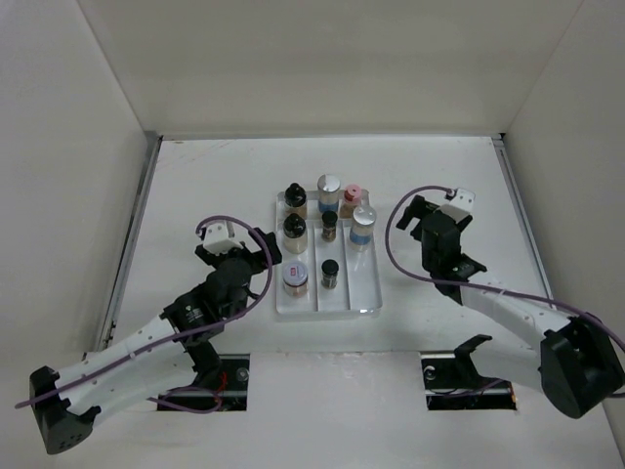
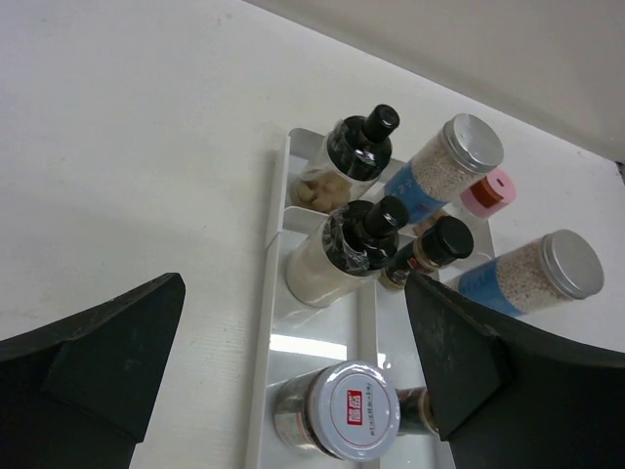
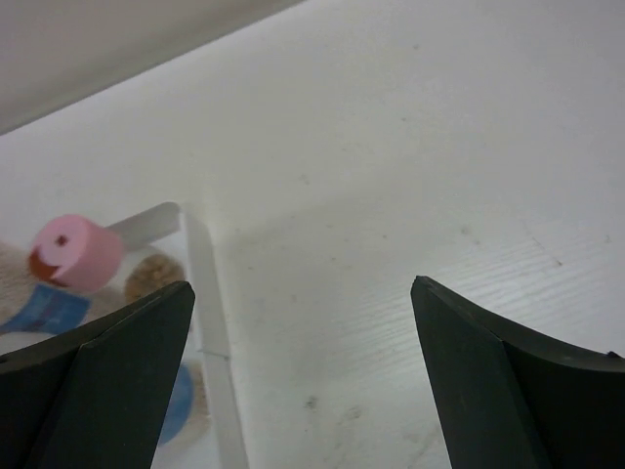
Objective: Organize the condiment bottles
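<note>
Several condiment bottles stand in a clear three-compartment tray [image 1: 354, 285] mid-table. The left lane holds two black-capped bottles [image 1: 294, 198] and a white-capped one [image 1: 295, 277]. Two small black-capped bottles [image 1: 329, 226] stand in front of a silver-capped blue-label bottle [image 1: 329, 191] in the middle lane. A pink-capped bottle [image 1: 352, 198] and another silver-capped one [image 1: 363, 223] are in the right lane. My left gripper [image 1: 236, 247] hangs open just left of the tray; in its wrist view the left gripper [image 2: 295, 283] frames the white-capped bottle [image 2: 352, 410] without touching it. My right gripper [image 1: 422, 217] is open and empty, right of the tray.
In the right wrist view the right gripper [image 3: 303, 283] is over bare table, with the tray's rim [image 3: 210, 322] and the pink cap [image 3: 76, 252] at the left. White walls enclose the table on three sides. Purple cables loop off both arms.
</note>
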Available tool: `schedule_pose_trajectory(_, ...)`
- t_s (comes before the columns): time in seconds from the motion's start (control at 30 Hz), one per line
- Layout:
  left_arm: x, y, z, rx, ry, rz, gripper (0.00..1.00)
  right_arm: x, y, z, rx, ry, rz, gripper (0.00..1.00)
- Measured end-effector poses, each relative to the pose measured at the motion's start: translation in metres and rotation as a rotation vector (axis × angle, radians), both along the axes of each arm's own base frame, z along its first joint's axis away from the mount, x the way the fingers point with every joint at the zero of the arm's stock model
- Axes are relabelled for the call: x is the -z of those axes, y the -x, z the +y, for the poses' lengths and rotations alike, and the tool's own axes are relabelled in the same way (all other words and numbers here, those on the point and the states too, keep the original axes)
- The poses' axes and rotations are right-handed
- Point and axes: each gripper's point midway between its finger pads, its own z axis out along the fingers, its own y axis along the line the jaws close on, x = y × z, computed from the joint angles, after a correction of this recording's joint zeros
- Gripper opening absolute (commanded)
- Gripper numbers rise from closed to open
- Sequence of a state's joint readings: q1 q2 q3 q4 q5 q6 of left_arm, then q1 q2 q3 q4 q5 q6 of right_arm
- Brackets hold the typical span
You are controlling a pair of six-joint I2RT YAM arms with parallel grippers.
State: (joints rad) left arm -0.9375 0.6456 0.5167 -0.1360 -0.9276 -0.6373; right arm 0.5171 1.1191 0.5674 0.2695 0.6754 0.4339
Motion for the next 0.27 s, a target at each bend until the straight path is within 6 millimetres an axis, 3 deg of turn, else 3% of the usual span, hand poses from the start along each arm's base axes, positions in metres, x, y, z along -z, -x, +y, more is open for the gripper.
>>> schedule_pose_trajectory(0.1,-0.006,0.001,-0.007,0.037,0.008,0.007,1.00,0.019,0.001,-0.014,0.039,-0.047,0.028,1.00)
schedule_pose_trajectory(0.27,-0.013,0.002,-0.018,0.084,0.016,0.013,1.00,0.036,-0.007,-0.008,0.027,-0.112,0.052,1.00)
